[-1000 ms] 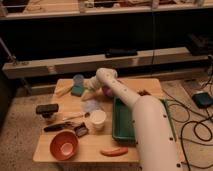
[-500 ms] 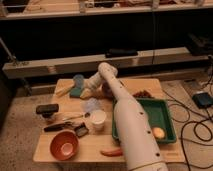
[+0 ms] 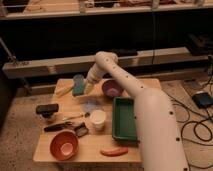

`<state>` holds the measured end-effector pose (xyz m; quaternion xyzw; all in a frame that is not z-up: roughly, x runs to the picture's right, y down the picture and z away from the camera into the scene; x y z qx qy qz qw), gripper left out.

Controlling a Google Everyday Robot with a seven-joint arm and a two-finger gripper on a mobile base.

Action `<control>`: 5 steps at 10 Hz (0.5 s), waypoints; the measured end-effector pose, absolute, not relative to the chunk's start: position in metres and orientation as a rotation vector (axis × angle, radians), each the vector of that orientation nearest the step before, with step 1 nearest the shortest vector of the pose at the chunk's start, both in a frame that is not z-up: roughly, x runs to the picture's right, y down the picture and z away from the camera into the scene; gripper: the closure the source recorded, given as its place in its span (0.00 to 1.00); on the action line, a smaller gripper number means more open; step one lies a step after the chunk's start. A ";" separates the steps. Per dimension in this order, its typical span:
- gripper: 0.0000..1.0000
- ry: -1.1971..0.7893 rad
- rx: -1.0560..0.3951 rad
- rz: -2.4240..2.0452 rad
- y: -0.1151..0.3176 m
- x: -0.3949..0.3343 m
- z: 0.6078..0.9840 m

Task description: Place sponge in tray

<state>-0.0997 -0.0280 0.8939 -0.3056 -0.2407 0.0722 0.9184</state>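
Camera view puts the arm in the foreground, rising from the lower right, bending at the far side of the table [image 3: 90, 150] and reaching back down toward me. I read the end effector [image 3: 90, 86] as low over the far-left part of the table, just beside the sponge [image 3: 78, 85], on its right. From here I cannot tell how far open it is, or whether it has hold of anything.

The sponge shows as a teal block near the far edge, left of the purple bowl [image 3: 112, 88]. It is outside the tray [image 3: 125, 119], which lies on the right half of the table, nearer to me than that bowl and partly hidden by the arm.

A pale yellowish object [image 3: 64, 90] lies just left of the sponge. A white cup [image 3: 97, 120] stands just left of the tray, with a faint light-blue plastic bag [image 3: 91, 105] behind it. An orange bowl [image 3: 64, 145] sits at the near-left corner, and a reddish oblong item [image 3: 114, 151] lies by the near edge.
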 end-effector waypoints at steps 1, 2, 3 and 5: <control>1.00 -0.445 -0.611 0.151 -0.035 -0.068 0.868; 1.00 -0.399 -0.584 0.181 -0.037 -0.029 0.847; 1.00 -0.367 -0.561 0.228 -0.033 0.002 0.835; 1.00 -0.315 -0.523 0.326 -0.021 0.055 0.819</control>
